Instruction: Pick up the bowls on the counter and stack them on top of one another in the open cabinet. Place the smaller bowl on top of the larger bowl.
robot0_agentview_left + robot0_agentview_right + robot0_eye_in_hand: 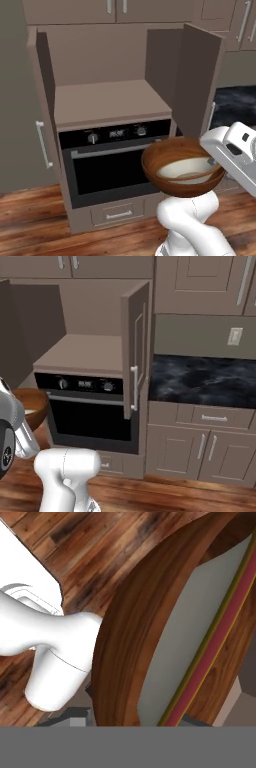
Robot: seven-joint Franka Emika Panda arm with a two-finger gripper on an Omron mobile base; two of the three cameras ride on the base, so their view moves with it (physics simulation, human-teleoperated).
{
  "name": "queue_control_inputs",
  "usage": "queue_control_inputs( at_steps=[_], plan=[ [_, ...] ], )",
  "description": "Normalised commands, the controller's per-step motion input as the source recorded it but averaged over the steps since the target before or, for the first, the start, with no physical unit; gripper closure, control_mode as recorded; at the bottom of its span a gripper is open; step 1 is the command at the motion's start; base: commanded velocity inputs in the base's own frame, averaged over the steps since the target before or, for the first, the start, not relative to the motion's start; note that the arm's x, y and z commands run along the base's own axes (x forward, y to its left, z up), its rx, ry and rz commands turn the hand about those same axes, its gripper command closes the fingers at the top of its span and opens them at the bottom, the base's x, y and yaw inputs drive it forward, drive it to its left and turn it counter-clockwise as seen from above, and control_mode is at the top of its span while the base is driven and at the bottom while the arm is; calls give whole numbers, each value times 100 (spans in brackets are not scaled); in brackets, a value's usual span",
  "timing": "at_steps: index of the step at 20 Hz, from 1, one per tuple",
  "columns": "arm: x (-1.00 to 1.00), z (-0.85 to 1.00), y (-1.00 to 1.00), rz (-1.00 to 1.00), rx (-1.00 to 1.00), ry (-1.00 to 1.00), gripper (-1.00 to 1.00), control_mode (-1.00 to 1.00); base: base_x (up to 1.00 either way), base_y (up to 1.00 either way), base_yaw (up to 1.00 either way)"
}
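While the arm holds it up in the air, the larger bowl point(181, 172) hangs in front of the oven point(116, 160), lower than the floor of the open cabinet point(111, 102) and a little to its right. The smaller bowl point(186, 170) already sits inside it, cream side up. The gripper point(216, 167) is at the right rim of the big bowl. Its fingertips are hidden, so I think it is pinching the rim, but I cannot tell for sure.

The big bowl looks like hard, shiny wood. It will not bend, but it may be slippery, and two bowls together feel heavier on one side. The rim is the good place to hold, with one finger inside and one outside. The small bowl is loose and could slide if the big one tips too far.

Both bowls open upward, tilted a bit toward the camera. They are round, so neither has a long side.

The counter point(202, 381) is off to the right.
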Motion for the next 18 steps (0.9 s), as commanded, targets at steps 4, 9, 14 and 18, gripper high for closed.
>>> queue_control_inputs(
  at_steps=[4, 9, 14, 18],
  plan=[
    [0, 0, 0, 0, 0, 0, 100, 100, 41, 28, 0],
    [0, 0, 0, 0, 0, 0, 100, 100, 35, 28, 0],
    [0, 0, 0, 0, 0, 0, 100, 100, 42, 29, 0],
    [0, 0, 0, 0, 0, 0, 100, 100, 39, 28, 0]
  ],
)
